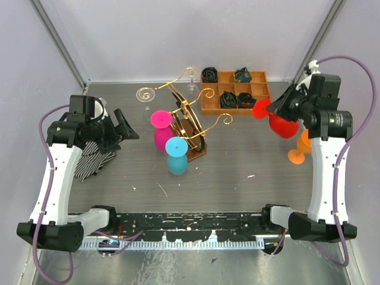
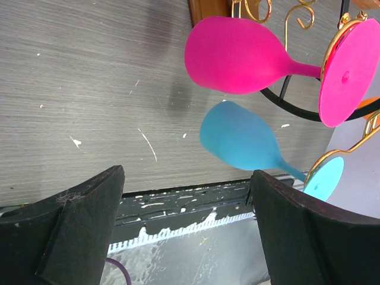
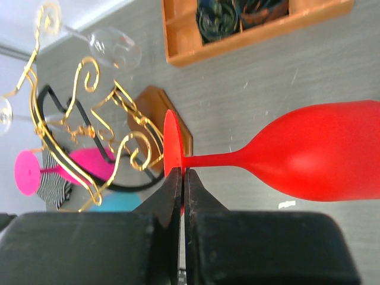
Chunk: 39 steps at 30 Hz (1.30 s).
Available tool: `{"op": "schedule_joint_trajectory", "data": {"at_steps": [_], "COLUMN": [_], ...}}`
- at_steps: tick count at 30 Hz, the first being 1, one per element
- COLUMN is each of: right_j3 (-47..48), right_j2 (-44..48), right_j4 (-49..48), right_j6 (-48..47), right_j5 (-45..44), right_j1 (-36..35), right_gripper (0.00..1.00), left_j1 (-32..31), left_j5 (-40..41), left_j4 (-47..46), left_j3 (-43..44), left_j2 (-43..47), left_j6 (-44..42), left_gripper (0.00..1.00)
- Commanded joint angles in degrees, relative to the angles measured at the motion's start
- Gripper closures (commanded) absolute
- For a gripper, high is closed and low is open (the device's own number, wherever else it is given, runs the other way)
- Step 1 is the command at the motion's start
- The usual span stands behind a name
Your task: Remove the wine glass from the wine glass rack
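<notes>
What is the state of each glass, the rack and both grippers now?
Rack: upright.
Red glass: off rack, held by foot.
Right gripper: shut on red glass.
Left gripper: open, empty.
Pink glass: hangs on rack.
Blue glass: hangs on rack.
Clear glasses: hang on rack.
Orange glass: off rack, on table.

I am looking down at a grey wood-grain table (image 1: 255, 178); pale walls (image 1: 178, 35) are standing behind it and along both its sides.
</notes>
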State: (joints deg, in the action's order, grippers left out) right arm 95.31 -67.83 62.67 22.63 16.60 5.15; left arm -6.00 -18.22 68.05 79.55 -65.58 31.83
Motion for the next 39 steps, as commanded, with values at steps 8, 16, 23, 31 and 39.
{"op": "schedule_joint_trajectory", "data": {"at_steps": [8, 16, 23, 31, 39], "right_j3": [17.0, 27.0, 26.1, 21.1, 15.3], "right_j2": [-21.2, -37.9, -51.4, -54.6, -57.2], "right_j4": [-10.8, -8.1, -8.9, -12.5, -15.0], "right_j6": [-4.5, -15.4, -21.0, -23.7, -24.2], "right_j5": [-15.5, -52.1, -75.9, -83.2, -84.3], "right_j1": [2.4, -4.8, -10.7, -9.0, -10.1], "right_gripper": [0.99, 0.99, 0.99, 0.99, 0.99], "left_j1": [1.2, 1.2, 1.3, 1.5, 1.5], "left_j5": [-2.3, -4.2, -2.9, -3.1, -3.3], "left_j4": [-0.8, -3.1, -0.8, -1.1, -0.9], "left_j3": [-3.1, -5.1, -2.1, -3.2, -3.0], "left_j2": [2.0, 1.0, 0.7, 0.5, 0.8], "left_j6": [-0.6, 1.6, 0.5, 0.3, 0.2], "left_gripper": [0.06, 0.06, 0.06, 0.06, 0.06]}}
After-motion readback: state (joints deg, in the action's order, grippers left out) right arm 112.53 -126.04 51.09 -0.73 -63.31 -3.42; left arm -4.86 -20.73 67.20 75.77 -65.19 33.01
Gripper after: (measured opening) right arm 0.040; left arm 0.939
